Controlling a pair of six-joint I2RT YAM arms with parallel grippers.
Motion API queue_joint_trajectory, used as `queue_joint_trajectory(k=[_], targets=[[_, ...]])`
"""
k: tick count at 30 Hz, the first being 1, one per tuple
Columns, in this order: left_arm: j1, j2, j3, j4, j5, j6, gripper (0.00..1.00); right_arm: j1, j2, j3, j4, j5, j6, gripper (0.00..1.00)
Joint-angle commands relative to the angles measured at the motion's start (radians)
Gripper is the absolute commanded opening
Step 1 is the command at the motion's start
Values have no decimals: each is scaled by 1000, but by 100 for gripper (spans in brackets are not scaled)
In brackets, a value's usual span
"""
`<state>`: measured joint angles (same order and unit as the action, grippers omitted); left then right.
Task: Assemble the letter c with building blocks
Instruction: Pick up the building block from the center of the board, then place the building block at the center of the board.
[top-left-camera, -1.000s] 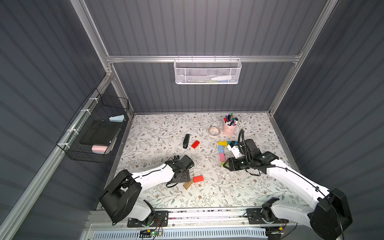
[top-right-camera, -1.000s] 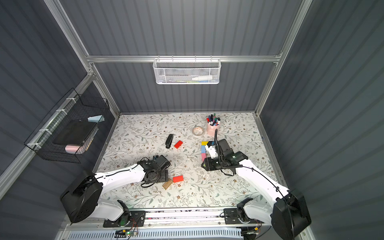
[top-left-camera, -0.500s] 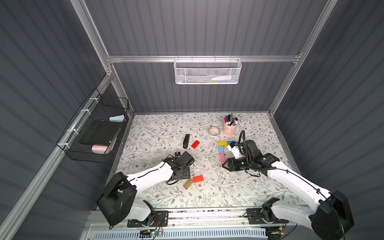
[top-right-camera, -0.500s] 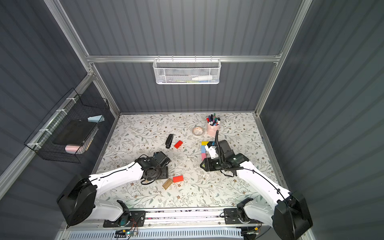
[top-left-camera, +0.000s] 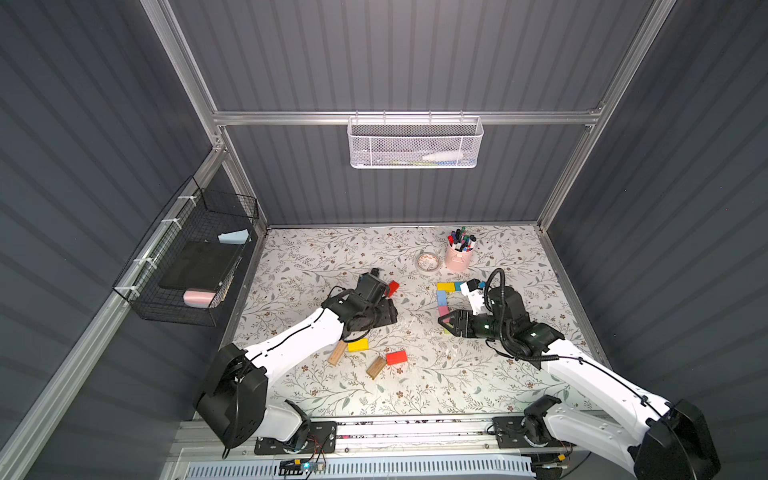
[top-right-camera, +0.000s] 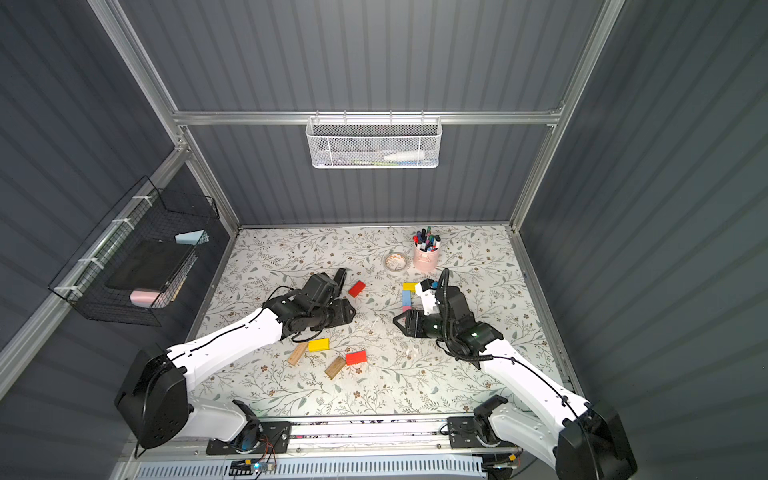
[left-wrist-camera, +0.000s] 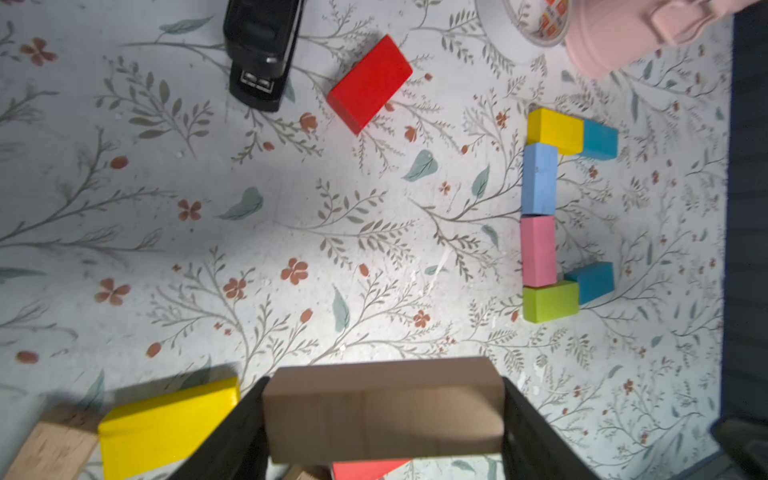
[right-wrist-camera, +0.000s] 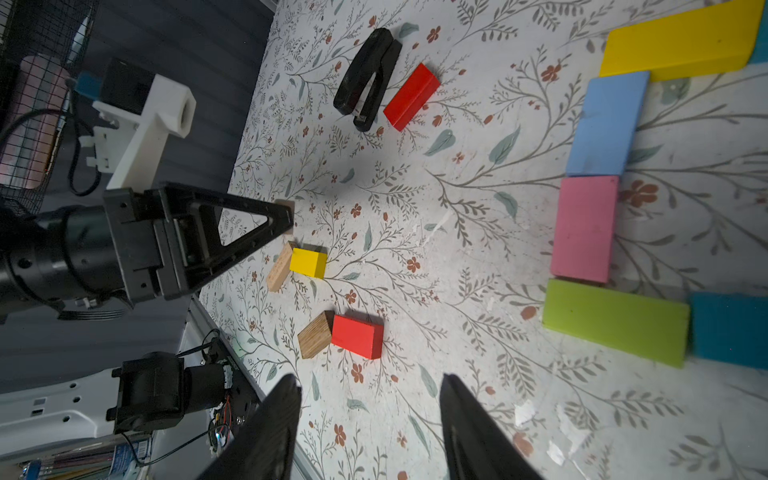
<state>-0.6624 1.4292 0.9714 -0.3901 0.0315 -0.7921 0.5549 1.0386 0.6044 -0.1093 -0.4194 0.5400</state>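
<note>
6 building blocks (top-left-camera: 442, 297) lie flat on the floral table (top-left-camera: 332, 257) in the shape of a C, on the right arm's side. A yellow block (left-wrist-camera: 555, 129) and an upper teal block (left-wrist-camera: 600, 141) make the top bar, a light blue block (left-wrist-camera: 539, 178) and a pink block (left-wrist-camera: 538, 250) the spine, and a lime green block (left-wrist-camera: 549, 302) and a lower teal block (left-wrist-camera: 592, 281) the bottom bar, each against its neighbour. The left gripper (left-wrist-camera: 382, 419) is off the table near its middle, clamped on the 2 short ends of a plain wood block (left-wrist-camera: 382, 395). The right gripper (right-wrist-camera: 369, 378) hangs just beside the lime green corner of the letter, its jaws apart with nothing between them. 5 more blocks lie loose: a far red block (left-wrist-camera: 370, 83) just beside the black stapler (left-wrist-camera: 262, 50), a loose yellow block (right-wrist-camera: 308, 262) touching a pale wood block (right-wrist-camera: 279, 268), and a near red block (right-wrist-camera: 357, 336) touching a darker wood block (right-wrist-camera: 314, 334).
</note>
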Motion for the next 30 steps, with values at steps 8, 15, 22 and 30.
queue_joint_trajectory(k=[8,15,22,30], targets=[[104,96,16,221,200,-102,65,121,79,-29,235,149,84,56],[139,100,-1,299,255,-196,65,233,203,46,273,270,92,49],[141,92,3,307,271,-222,65,321,306,135,319,342,105,48],[141,57,-13,306,338,-276,65,344,376,154,455,426,219,46]])
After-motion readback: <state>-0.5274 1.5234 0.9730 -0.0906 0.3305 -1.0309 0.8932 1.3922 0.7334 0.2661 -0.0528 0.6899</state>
